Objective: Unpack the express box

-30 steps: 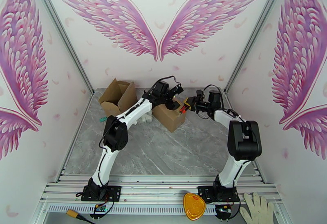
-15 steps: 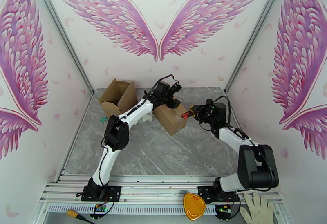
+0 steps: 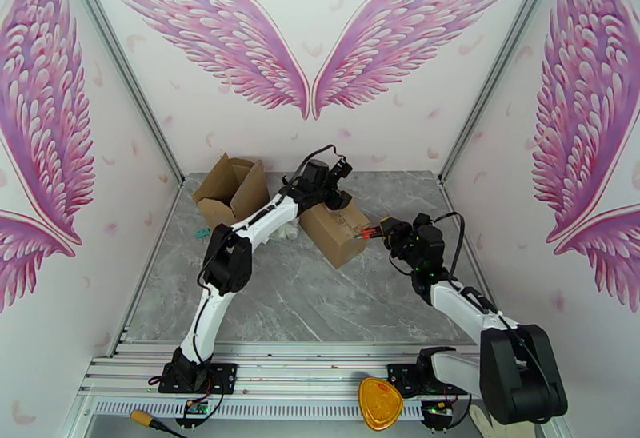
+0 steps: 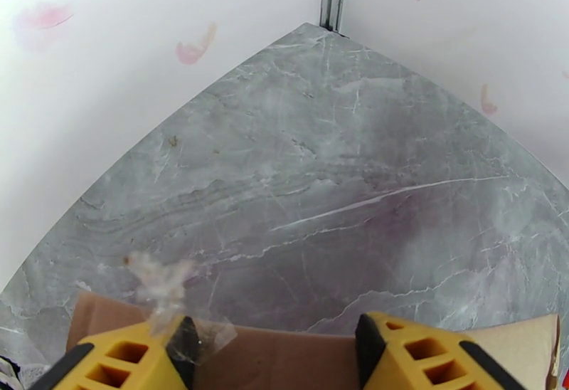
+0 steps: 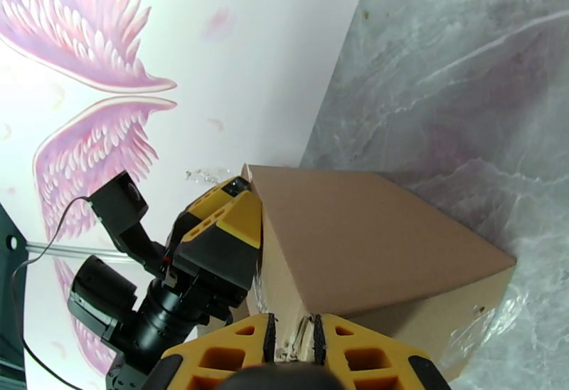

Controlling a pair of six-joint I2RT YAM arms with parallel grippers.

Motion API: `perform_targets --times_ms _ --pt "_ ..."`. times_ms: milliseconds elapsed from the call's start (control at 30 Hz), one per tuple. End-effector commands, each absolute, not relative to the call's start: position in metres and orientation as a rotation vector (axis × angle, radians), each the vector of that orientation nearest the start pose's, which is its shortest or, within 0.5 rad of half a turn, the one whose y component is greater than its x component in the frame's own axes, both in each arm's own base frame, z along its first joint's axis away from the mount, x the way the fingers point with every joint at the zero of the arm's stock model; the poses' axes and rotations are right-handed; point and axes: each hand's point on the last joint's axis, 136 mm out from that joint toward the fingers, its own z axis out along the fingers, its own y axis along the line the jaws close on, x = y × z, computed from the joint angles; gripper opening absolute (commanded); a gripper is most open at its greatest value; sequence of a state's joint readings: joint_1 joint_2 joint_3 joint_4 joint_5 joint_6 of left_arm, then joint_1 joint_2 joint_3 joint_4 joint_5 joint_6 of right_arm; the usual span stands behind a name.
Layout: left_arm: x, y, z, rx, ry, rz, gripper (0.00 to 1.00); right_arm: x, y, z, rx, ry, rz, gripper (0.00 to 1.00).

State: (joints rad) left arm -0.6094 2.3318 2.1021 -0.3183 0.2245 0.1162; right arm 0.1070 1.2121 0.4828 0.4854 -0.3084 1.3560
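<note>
Roughly: right gripper (image 5: 293, 332) fingers hold cutter at express box (image 5: 370, 242) corner edge; left gripper (image 4: 274, 336) fingers apart, partly cut off.

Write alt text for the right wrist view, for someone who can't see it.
The right hand holds a cutter at the near edge of a brown cardboard box on a grey marble table. The left hand is at the box's left corner; a wall with pink wings stands behind.

Matt cardboard box (image 5: 370, 242) on smooth marble-look table (image 4: 320, 171)
</note>
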Motion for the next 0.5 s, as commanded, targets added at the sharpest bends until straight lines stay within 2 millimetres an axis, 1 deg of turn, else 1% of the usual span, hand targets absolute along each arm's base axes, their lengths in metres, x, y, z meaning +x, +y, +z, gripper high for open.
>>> perform_targets --times_ms 0,133,267,367,467 --pt "0.521 -0.373 0.096 0.861 2.205 -0.439 0.64 0.352 0.118 0.143 0.999 1.917 1.297 0.00" --pt "0.520 -0.374 0.094 0.866 2.208 -0.444 0.64 0.354 0.130 0.151 0.941 1.883 1.383 0.00" --pt "0.518 -0.376 0.096 0.884 2.201 -0.454 0.64 0.347 0.139 0.155 0.881 1.932 1.409 0.00" --pt "0.514 -0.378 0.100 0.910 2.187 -0.482 0.64 0.338 0.134 0.159 0.870 1.944 1.372 0.00" --pt "0.509 -0.382 0.110 0.937 2.170 -0.520 0.64 0.332 0.121 0.165 0.854 1.960 1.277 0.00"
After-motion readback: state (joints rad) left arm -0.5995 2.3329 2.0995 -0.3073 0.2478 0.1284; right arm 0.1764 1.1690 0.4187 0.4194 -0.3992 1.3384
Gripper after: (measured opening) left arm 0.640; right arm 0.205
